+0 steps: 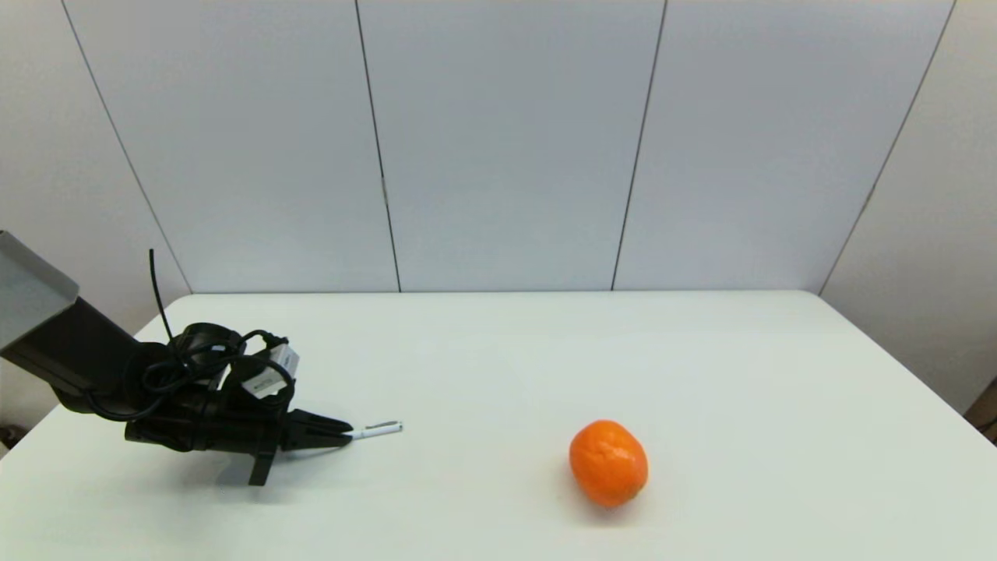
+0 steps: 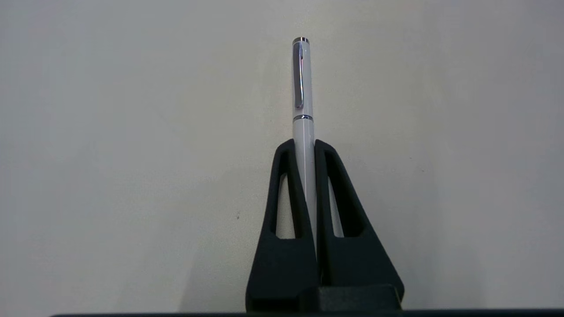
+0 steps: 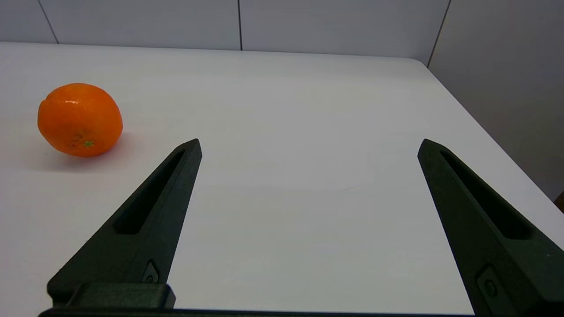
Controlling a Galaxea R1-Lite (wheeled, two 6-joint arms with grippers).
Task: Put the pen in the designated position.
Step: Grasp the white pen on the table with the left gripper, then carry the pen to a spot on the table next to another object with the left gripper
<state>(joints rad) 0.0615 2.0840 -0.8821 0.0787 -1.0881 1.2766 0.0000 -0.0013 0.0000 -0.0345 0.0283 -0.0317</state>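
My left gripper (image 1: 343,433) is low over the left side of the white table (image 1: 498,358), shut on the slim white pen (image 1: 378,428). The pen's clip end sticks out past the fingertips toward the table's middle. In the left wrist view the pen (image 2: 303,88) runs straight out between the two black fingers (image 2: 288,193), its silvery clip on top; my left gripper (image 2: 304,145) pinches its barrel. The pen's tip is hidden inside the grip. My right gripper (image 3: 308,147) is open, held near the table's right front, outside the head view. The designated position bears no mark.
An orange fruit (image 1: 608,463) lies right of the table's centre, well apart from the pen; it also shows in the right wrist view as the orange (image 3: 79,119). Grey wall panels stand behind the table's far edge. The table's right edge (image 3: 480,127) is near the right gripper.
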